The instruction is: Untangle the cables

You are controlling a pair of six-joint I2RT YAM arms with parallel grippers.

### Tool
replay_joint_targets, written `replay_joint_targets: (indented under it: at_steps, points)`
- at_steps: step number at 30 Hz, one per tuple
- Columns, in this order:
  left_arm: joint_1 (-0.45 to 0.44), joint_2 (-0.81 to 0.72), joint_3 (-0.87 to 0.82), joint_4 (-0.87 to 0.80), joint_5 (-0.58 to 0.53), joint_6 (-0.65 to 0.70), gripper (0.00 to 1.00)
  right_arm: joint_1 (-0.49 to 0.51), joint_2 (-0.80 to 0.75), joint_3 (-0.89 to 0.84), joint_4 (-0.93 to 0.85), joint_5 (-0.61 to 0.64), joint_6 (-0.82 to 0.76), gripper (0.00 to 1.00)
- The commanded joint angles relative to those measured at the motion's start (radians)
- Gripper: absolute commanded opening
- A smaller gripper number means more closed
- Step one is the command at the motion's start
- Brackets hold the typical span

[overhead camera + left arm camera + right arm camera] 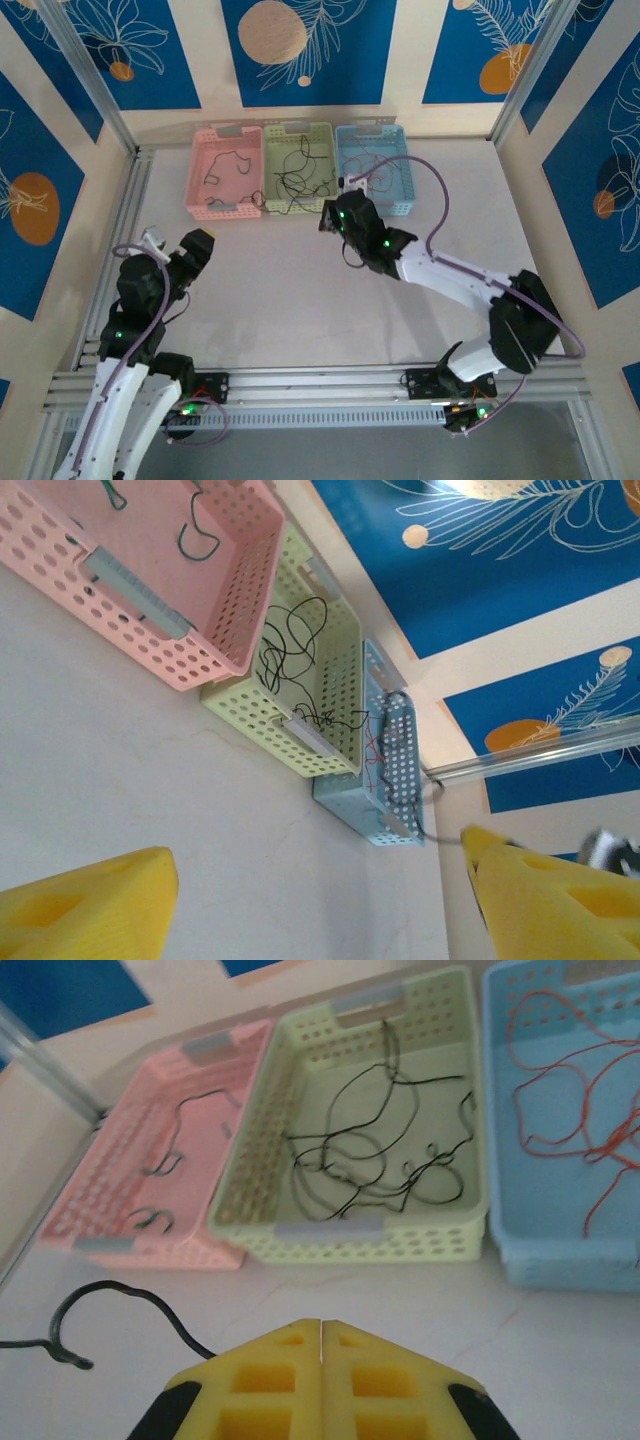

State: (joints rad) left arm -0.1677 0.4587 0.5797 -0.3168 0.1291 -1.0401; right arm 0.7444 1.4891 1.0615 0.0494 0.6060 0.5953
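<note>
Right-wrist close-up: right jaws tight on dark cable (pixel 105 1285); left jaws wide, empty.

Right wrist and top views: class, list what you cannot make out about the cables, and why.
1. Right wrist: end of the dark cable hidden under the shut right end effector; grip unclear.
2. Right wrist: blue basket and red cables cut off by the right edge.
3. Top: black cables in green basket too thin to count.

A pink basket (pixel 222 211), a green basket (pixel 298 207) and a blue basket (pixel 402 185) are lined up along the desk's (pixel 280 310) far edge.
</note>
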Motion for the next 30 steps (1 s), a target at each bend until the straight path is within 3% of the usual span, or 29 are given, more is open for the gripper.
replay_joint_targets:
  at_steps: [1,10,19,20,24,27,30]
  points:
    - [0.005,-0.015,0.018,-0.08,0.006,0.067,0.78,-0.07,0.141,0.15,-0.052,0.054,0.021,0.0]
    - [0.006,-0.045,0.026,-0.226,0.082,0.134,0.78,-0.195,0.572,0.641,-0.262,0.147,0.172,0.0]
    - [0.007,-0.039,0.037,-0.275,0.106,0.172,0.78,-0.23,0.843,1.023,-0.456,0.083,0.304,0.03]
    - [0.007,-0.033,0.036,-0.276,0.107,0.176,0.78,-0.229,0.865,1.061,-0.477,0.072,0.31,0.08]
    - [0.005,-0.014,0.036,-0.274,0.103,0.189,0.81,-0.227,0.894,1.144,-0.534,-0.013,0.316,0.41]
    - [0.005,0.005,0.043,-0.274,0.079,0.214,0.83,-0.222,0.831,1.093,-0.511,-0.054,0.277,0.53]
    - [0.006,0.032,0.054,-0.262,0.039,0.242,0.86,-0.22,0.711,0.973,-0.477,-0.097,0.201,0.56]
